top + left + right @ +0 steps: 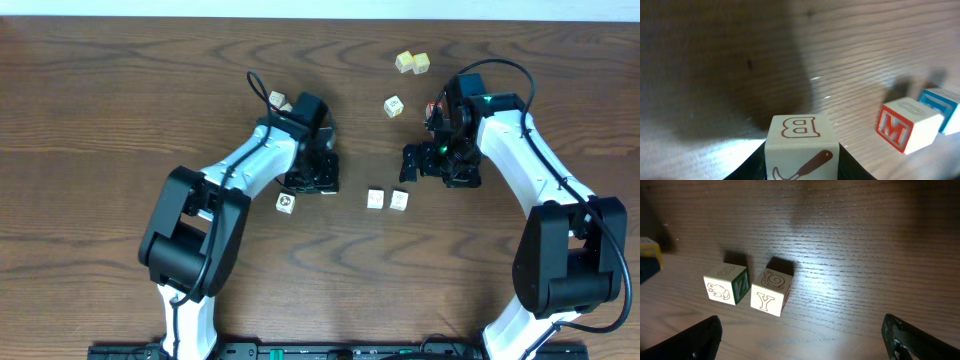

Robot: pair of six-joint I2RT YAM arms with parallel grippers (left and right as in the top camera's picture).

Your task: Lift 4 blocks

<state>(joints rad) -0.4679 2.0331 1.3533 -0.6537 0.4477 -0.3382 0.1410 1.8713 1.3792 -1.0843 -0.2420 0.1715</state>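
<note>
Overhead: dark wood table (pixel 90 80), my two white arms reaching in from the near edge. Far left, two pale cubes (pixel 277 98) sit touching, partly hidden behind my left arm. Nearer the front, a lone whitish block (pixel 286 203) lies on the wood, close to my left gripper (pixel 313 180) but apart from it. From above I can't see what's in that gripper. The wrist cam shows it: my jaws are clamped on the B block (pixel 801 142), a pale cube w/ a red B on top and a red-brown hammer print on the near face, one dark finger (pixel 755 167) at each side. Can't tell whether it's off the table. Mid-table, btwn my grippers, the ctr-left block (pixel 376 199) and ctr-right block (pixel 399 200) sit side by side, whitish, just apart. Further back, a single yellowish cube (pixel 394 105), and beyond it a yellowish pair (pixel 404 61), touching. On the right, my right gripper (pixel 802 340) is raised w/ jaws spread wide, nothing btwn them. Its cam shows the Z block (pixel 726 285) and Y block (pixel 771 296) just beside each other, ahead of my fingers.
</note>
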